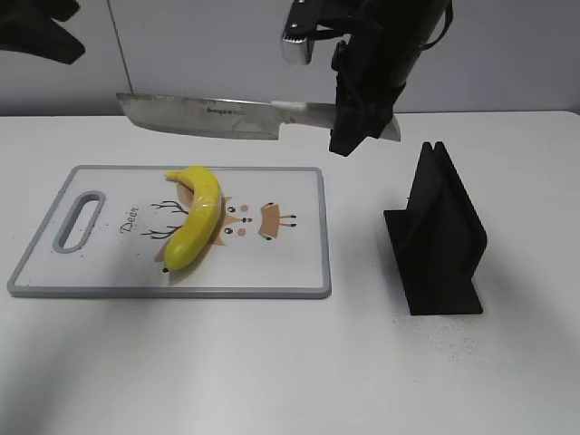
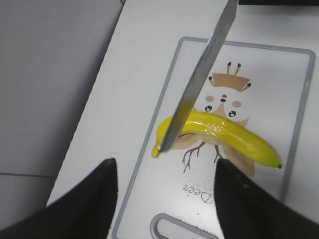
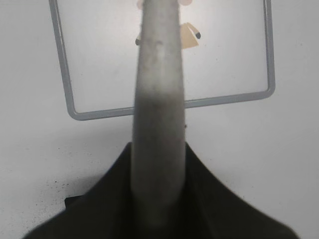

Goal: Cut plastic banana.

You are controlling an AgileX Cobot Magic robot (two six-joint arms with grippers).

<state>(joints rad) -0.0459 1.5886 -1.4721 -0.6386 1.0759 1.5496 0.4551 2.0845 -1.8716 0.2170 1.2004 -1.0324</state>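
The yellow plastic banana (image 1: 198, 220) lies whole on the white cutting board (image 1: 290, 263), about at its middle. It also shows in the left wrist view (image 2: 234, 137). My right gripper (image 1: 361, 113) is shut on a kitchen knife (image 1: 204, 116) and holds it level in the air above the board's far edge, blade pointing left. The right wrist view shows the knife's spine (image 3: 158, 99) between the shut fingers (image 3: 158, 189). My left gripper (image 2: 164, 172) is open and empty, high above the board's handle end; it shows only as a dark shape at the exterior view's top left (image 1: 41, 36).
A black knife stand (image 1: 438, 231) sits on the white table to the right of the board. The board has a grey rim, a handle slot (image 1: 80, 220) at its left end and a deer drawing. A grey wall stands behind the table.
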